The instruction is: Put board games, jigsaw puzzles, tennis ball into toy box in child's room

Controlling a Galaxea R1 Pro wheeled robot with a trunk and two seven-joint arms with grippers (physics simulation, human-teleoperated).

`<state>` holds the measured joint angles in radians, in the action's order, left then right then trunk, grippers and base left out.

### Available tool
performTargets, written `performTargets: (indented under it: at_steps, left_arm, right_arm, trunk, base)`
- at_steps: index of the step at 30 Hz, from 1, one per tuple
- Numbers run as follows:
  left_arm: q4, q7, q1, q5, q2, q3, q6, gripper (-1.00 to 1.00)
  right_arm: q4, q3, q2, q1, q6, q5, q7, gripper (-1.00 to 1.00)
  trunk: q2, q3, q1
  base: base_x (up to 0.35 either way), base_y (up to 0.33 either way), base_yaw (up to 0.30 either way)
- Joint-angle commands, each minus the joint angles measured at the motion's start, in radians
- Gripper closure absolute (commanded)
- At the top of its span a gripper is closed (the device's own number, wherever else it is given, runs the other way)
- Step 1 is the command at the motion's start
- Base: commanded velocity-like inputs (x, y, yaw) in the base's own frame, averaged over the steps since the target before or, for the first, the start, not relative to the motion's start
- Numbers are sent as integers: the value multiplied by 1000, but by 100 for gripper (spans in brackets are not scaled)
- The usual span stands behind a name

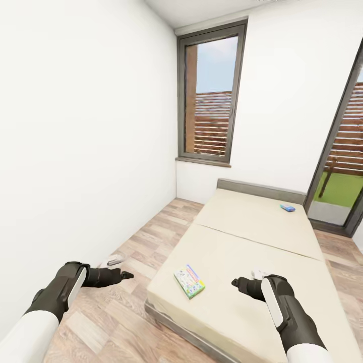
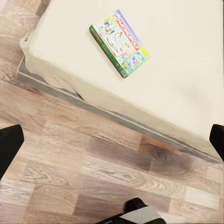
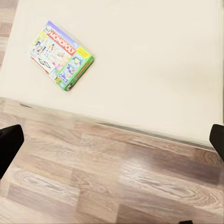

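**Both bed games still to collect**

Judging by how things lie, the job has barely started here: two board games sit untouched on the bed (image 1: 252,237), and neither hand holds anything.

The green-edged Monopoly box (image 1: 189,281) lies flat near the foot of the mattress, in the lower centre of the head view, between the two arms. Its long axis runs diagonally, from upper left to lower right of that frame, skewed against the bed's edges. In the left wrist view the same box (image 2: 120,43) sits in the upper centre, again on a slant.

The small blue game (image 1: 287,207) rests far up the bed near the grey headboard (image 1: 262,189), upper right of the mattress, its long side roughly across the frame.

The left hand (image 1: 126,275) hangs over the plank floor (image 1: 146,237) beside the bed, the right hand (image 1: 237,283) over the mattress. Both have their fingers spread wide in the wrist views, gripping nothing.
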<state>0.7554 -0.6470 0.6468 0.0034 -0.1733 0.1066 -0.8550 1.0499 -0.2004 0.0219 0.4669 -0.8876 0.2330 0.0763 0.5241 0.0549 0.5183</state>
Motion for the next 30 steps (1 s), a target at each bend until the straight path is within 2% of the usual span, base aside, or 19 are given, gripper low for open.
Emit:
performTargets:
  at_steps: [1,16,30]
  left_arm:
    - [1,-3,1,1,0,2,-7,-100]
    - [1,-4,1,0,-1,3,-7,-100]
    - [1,-5,1,1,-17,4,-6,-100]
  right_arm:
    - [1,-2,1,1,-4,10,8,-100]
    - [-5,-16,1,2,-3,9,8,-100]
    - [-7,-17,0,2,-1,9,-6,-100]
  trunk:
    - [2,2,1]
    - [2,2,1]
    - [2,13,1]
  base:
    - [132,181,-282]
    - [136,199,-282]
    - [141,232,-251]
